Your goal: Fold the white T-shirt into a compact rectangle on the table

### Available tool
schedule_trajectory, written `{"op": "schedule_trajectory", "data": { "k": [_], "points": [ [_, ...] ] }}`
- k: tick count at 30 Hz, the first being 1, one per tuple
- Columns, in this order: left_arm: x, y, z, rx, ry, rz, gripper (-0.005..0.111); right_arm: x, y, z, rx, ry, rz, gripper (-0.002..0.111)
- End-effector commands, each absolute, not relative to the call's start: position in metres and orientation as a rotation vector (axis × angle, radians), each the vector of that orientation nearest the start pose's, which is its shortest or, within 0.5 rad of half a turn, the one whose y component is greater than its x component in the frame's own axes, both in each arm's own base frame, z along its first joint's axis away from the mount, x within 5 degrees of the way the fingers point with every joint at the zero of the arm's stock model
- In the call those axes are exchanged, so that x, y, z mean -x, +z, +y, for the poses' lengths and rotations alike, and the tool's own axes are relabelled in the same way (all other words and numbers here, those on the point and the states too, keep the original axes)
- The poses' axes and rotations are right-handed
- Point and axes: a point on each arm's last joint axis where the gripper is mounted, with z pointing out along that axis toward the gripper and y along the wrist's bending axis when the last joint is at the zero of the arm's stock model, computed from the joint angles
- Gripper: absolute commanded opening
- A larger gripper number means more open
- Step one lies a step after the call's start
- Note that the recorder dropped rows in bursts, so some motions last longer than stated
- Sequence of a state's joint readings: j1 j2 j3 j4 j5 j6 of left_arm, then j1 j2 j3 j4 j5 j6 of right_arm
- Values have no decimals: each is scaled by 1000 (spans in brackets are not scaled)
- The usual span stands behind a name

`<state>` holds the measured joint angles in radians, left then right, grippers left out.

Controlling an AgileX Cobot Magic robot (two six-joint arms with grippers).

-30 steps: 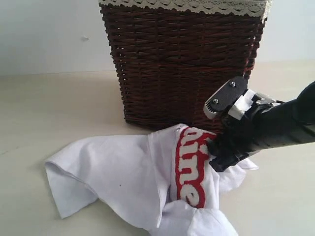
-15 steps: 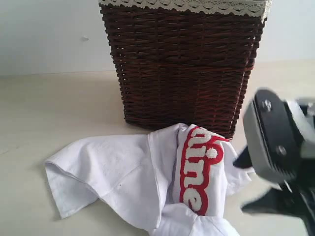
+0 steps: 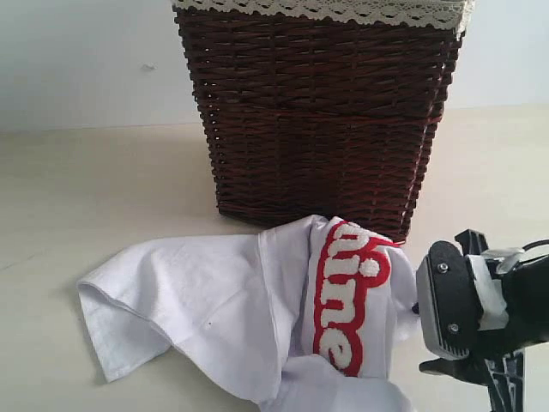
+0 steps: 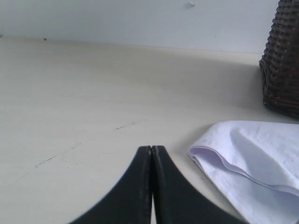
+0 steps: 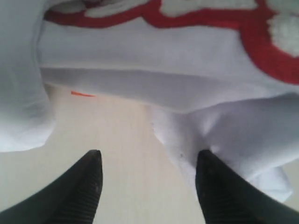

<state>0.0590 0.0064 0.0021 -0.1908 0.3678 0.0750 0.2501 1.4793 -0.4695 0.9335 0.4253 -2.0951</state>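
Note:
The white T-shirt (image 3: 232, 318) lies crumpled on the table (image 3: 86, 197) in front of the basket, with its red-outlined lettering (image 3: 347, 300) facing up. My right gripper (image 3: 423, 337) stands open just to the right of the shirt, low over the table. In the right wrist view its fingers (image 5: 91, 172) are wide apart around bare table, and one finger overlaps a fold of the shirt (image 5: 224, 126). An orange tag (image 5: 83, 94) peeks out under the cloth. My left gripper (image 4: 152, 149) is shut and empty, beside a folded corner of the shirt (image 4: 252, 158).
A dark wicker basket (image 3: 322, 112) with white lace trim stands right behind the shirt, and its corner (image 4: 282, 60) also shows in the left wrist view. A pale wall (image 3: 86, 60) runs behind the table.
My right gripper has pulled away from the shirt's lettering, moving right and down to the table beside it. The lettering is now uncovered. The shirt has barely shifted.

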Motion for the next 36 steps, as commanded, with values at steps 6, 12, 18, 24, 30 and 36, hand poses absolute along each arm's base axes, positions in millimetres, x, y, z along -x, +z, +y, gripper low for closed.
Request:
{"op": "schedule_trajectory", "data": {
  "k": [6, 12, 18, 24, 30, 36],
  "points": [
    [-53, 181, -3, 101, -102, 1839, 0, -232, 120, 87, 1735, 170, 2032, 35],
    [-53, 181, -3, 101, -102, 1839, 0, -239, 125, 88, 1652, 163, 2055, 0],
    [-53, 181, -3, 101, -102, 1839, 0, -239, 141, 87, 1642, 100, 1994, 0],
    [-53, 181, -3, 101, -102, 1839, 0, -218, 173, 91, 1843, 150, 1762, 0],
    [-53, 181, -3, 101, -102, 1839, 0, -211, 171, 91, 1870, 236, 1798, 13],
    [-53, 181, -3, 101, -102, 1839, 0, -232, 134, 84, 1868, 80, 1913, 55]
  ]
}}
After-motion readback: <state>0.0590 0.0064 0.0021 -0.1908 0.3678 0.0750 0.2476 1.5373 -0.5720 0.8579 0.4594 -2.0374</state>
